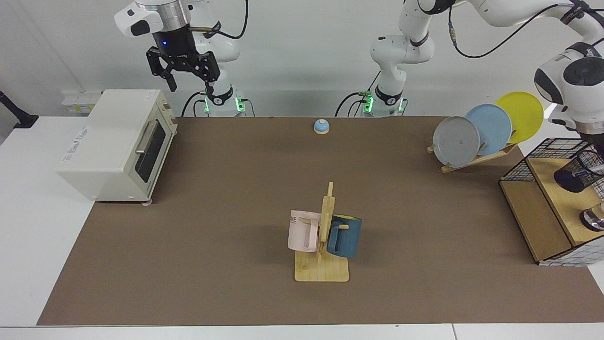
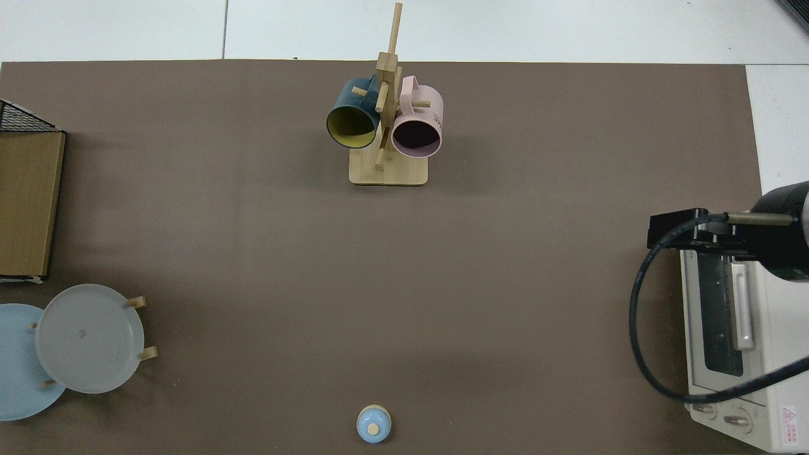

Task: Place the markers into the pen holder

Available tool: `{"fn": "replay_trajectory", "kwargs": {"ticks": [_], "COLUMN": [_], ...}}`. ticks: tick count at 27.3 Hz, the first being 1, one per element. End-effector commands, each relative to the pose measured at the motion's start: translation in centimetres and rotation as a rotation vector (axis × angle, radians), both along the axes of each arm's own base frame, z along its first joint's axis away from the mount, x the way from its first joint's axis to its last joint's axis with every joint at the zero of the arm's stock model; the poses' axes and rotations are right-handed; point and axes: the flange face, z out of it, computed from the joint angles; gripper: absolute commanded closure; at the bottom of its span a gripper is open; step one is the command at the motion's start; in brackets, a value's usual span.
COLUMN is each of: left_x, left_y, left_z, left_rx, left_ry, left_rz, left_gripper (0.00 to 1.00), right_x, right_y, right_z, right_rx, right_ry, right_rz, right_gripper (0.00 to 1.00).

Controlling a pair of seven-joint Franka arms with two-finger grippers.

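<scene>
Left gripper (image 1: pixel 595 150), jaws' state untellable, is just above the black wire-mesh cylindrical pen holder (image 1: pixel 576 173), whether lifting it or leaving it can't be told; right gripper (image 1: pixel 182 71) is waiting, jaws released.

There are two robot arms. Three plates stand in one wooden rack: a grey plate (image 1: pixel 456 141), a blue plate (image 1: pixel 490 127) and a yellow plate (image 1: pixel 523 114). Two mugs hang on one wooden stand, a pink mug (image 1: pixel 302 231) and a dark blue mug (image 1: pixel 345 235). One toaster oven (image 1: pixel 113 144), one small blue bell (image 1: pixel 321 126), one wire basket (image 1: pixel 552 146) and one mesh pen holder (image 1: pixel 576 173) are also visible.
</scene>
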Motion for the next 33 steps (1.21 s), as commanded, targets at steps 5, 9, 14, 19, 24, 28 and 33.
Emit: {"fn": "replay_trajectory", "kwargs": {"ticks": [5, 9, 14, 19, 24, 28, 33], "left_x": [-0.7, -1.6, -3.2, -4.6, -5.6, -6.3, -7.4], "left_y": [-1.5, -3.3, -6.4, -10.5, -15.2, -19.1, -22.6], "left_z": [4.4, 6.3, 9.5, 11.8, 12.4, 12.4, 12.2], "left_rx": [-0.034, -0.111, -0.195, -0.282, -0.376, -0.456, -0.611], "left_ry": [-0.030, -0.055, -0.086, -0.128, -0.205, -0.252, -0.295], "left_rz": [0.016, 0.045, 0.072, 0.162, 0.357, 0.526, 0.792], "left_gripper": [0.69, 0.69, 0.69, 0.68, 0.68, 0.66, 0.55], "right_x": [-0.5, -0.5, -0.5, -0.5, -0.5, -0.5, -0.5], "right_y": [-0.2, -0.2, -0.2, -0.2, -0.2, -0.2, -0.2], "right_z": [-0.1, -0.1, 0.0, -0.1, -0.1, -0.1, -0.1], "right_rx": [0.016, 0.016, 0.016, 0.016, 0.016, 0.016, 0.016], "right_ry": [0.004, 0.003, 0.003, 0.004, 0.004, 0.004, 0.004], "right_rz": [-0.019, -0.019, -0.019, -0.019, -0.019, -0.019, -0.019], "right_gripper": [0.00, 0.00, 0.00, 0.00, 0.00, 0.00, 0.00]}}
